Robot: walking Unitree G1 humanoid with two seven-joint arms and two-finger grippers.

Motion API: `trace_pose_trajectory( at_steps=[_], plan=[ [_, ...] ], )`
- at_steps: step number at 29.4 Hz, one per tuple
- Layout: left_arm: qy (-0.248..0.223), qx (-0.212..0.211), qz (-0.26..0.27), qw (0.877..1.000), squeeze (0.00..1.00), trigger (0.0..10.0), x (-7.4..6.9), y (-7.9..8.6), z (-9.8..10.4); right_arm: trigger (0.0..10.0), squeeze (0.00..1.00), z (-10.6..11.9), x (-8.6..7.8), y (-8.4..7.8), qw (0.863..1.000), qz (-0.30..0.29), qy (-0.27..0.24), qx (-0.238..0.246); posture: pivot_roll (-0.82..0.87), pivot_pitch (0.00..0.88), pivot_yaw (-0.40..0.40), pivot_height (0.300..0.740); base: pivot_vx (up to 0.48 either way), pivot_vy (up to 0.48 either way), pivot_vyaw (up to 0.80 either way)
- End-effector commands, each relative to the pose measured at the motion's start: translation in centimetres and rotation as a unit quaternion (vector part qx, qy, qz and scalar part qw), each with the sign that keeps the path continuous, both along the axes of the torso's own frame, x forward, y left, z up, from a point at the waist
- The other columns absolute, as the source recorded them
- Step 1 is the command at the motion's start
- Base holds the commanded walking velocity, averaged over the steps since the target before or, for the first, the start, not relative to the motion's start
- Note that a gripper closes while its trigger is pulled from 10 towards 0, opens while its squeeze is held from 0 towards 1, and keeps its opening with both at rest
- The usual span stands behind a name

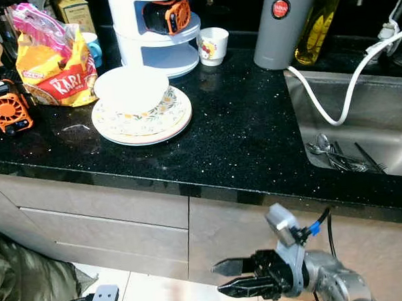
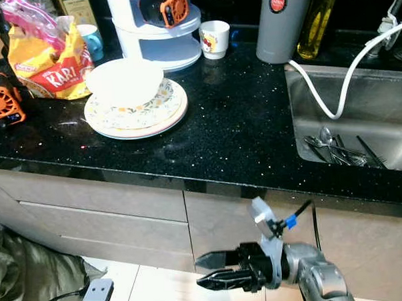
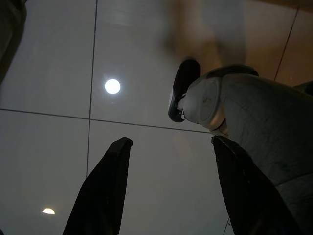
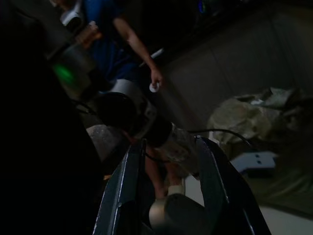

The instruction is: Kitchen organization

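A white bowl [image 1: 131, 89] sits on a stack of floral plates [image 1: 166, 122] on the black counter [image 1: 247, 135]. Cutlery [image 1: 341, 156] lies in the steel sink [image 1: 386, 109] at the right. My right gripper [image 1: 220, 277] hangs below the counter edge, in front of the cabinet doors, pointing left with its fingers open and nothing between them. In the dark right wrist view its fingers [image 4: 132, 166] frame my own leg. My left gripper [image 3: 171, 142] is open over pale floor tiles, beside my foot [image 3: 183, 90].
On the counter stand a yellow snack bag [image 1: 54, 70], an orange fan [image 1: 9, 105], a white tiered stand [image 1: 156, 39], a cup [image 1: 212, 45], a grey flask [image 1: 282, 27] and an oil bottle [image 1: 319, 25]. A white hose [image 1: 345, 97] drops into the sink. A person [image 4: 122, 29] stands behind.
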State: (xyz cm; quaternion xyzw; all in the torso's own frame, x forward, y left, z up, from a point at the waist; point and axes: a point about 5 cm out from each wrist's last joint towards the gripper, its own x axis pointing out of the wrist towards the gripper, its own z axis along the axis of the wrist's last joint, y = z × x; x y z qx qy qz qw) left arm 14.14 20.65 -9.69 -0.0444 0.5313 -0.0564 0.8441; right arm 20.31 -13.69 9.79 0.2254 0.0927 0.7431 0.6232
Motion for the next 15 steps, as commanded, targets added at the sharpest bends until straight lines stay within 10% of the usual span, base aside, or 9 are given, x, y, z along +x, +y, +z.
trace_pose_trajectory(
  at_steps=[1,6,15],
  plan=[
    [0.008,0.001,-0.004,1.0,0.0,10.0,-0.3,0.0,-0.1,10.0,0.0,2.4,0.0,0.5,0.998,0.018,-0.024,0.046,0.03,0.071,-0.012,0.74,0.0,0.0,0.0],
    [0.008,0.001,-0.004,1.0,0.0,10.0,-0.3,0.0,-0.1,10.0,0.0,5.6,1.5,1.2,0.992,-0.013,-0.069,0.104,0.03,0.069,-0.015,0.74,0.0,0.0,0.0],
    [0.007,-0.001,0.002,1.0,0.0,10.0,-0.3,-0.3,-0.2,10.0,0.0,12.7,10.7,4.0,0.931,-0.323,-0.141,0.089,0.05,0.064,-0.029,0.74,0.0,0.0,0.0]
  ],
)
